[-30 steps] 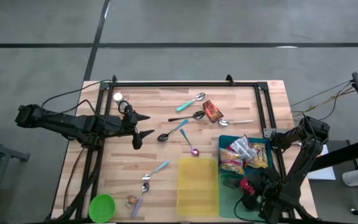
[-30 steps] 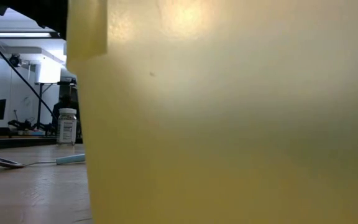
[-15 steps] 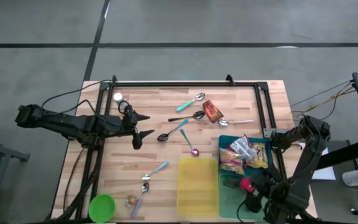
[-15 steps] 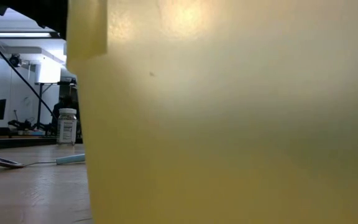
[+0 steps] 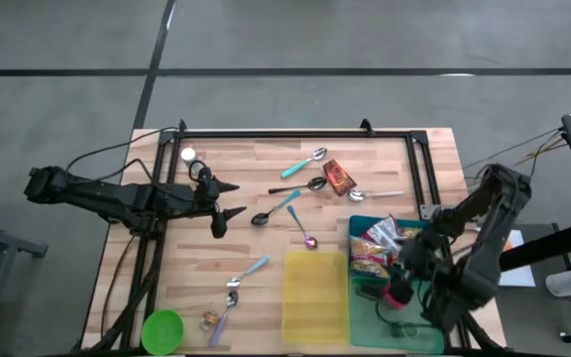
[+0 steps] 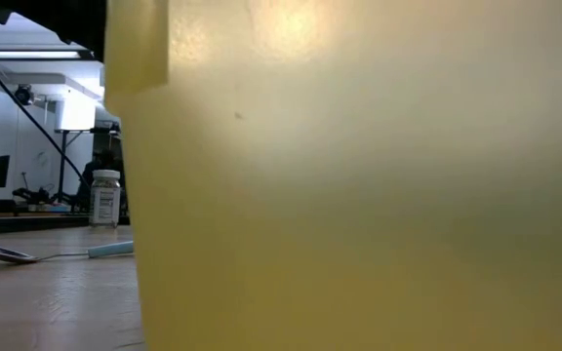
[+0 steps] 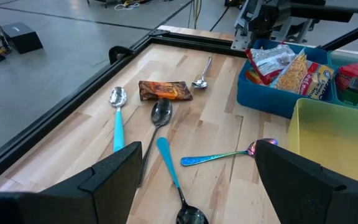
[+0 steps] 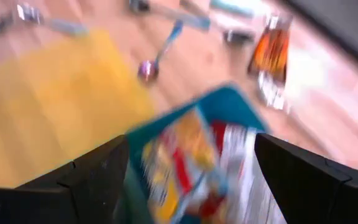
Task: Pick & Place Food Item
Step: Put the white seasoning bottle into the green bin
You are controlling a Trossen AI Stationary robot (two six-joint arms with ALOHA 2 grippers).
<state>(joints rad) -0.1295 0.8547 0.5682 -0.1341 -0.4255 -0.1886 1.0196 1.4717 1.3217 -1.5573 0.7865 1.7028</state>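
In the overhead picture the right gripper [image 5: 401,266] hangs at the lower right, above the blue bin [image 5: 365,297], its fingers spread and holding nothing; the snack packets [image 5: 390,248] lie in the bin's upper half, just beside the yellow tray [image 5: 315,296]; the left gripper [image 5: 228,200] waits at centre left over the table [image 5: 266,238], also spread and empty; a brown wrapped bar [image 5: 338,178] lies among spoons [image 5: 298,166] at upper centre.
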